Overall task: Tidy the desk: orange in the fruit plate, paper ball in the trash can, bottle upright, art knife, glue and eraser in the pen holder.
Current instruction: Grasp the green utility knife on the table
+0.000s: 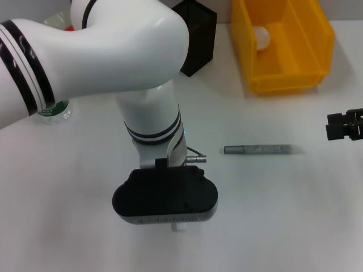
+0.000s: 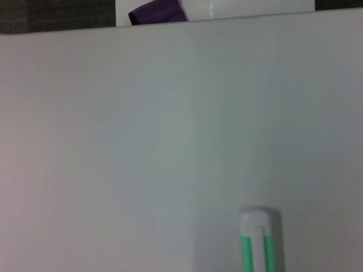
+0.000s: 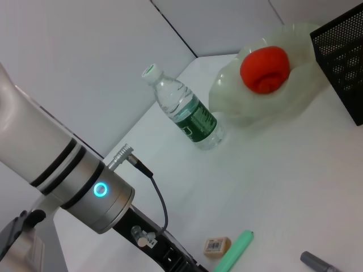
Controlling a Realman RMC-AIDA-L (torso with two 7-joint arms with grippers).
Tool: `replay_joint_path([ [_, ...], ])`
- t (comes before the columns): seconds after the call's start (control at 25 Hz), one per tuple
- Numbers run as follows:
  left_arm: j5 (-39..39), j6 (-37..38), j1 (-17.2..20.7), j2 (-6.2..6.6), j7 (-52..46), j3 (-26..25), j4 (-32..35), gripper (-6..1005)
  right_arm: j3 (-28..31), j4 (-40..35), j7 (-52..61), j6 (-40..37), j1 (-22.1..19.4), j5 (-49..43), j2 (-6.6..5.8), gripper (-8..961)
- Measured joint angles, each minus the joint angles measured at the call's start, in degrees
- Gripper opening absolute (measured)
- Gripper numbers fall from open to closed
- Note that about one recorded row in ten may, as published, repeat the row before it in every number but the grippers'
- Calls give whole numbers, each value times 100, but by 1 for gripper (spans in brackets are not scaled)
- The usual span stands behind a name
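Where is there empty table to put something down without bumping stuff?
The biggest bare patch of table is the near right side, below the grey pen-like stick and the right gripper. There is also room between that stick and the yellow trash can. The far left is crowded: bottle, fruit plate holding the orange, pen holder, and the left arm.

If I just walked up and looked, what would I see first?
The big white left arm fills the middle of the desk, its claw low over the near part. Behind it on the right sits the bright yellow trash can with a paper ball inside. The orange already lies in the fruit plate, next to the upright bottle.
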Motion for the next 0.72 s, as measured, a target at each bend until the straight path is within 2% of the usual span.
replay_joint_path([
  [0.44,-14,0,-28,1,-8,28,-39,226,1,0,-13,24,5,-1,0,809],
  [0.72,-1,0,-31,1,-12,28,-39,227,0,0,-17,36,12,-1,0,809],
])
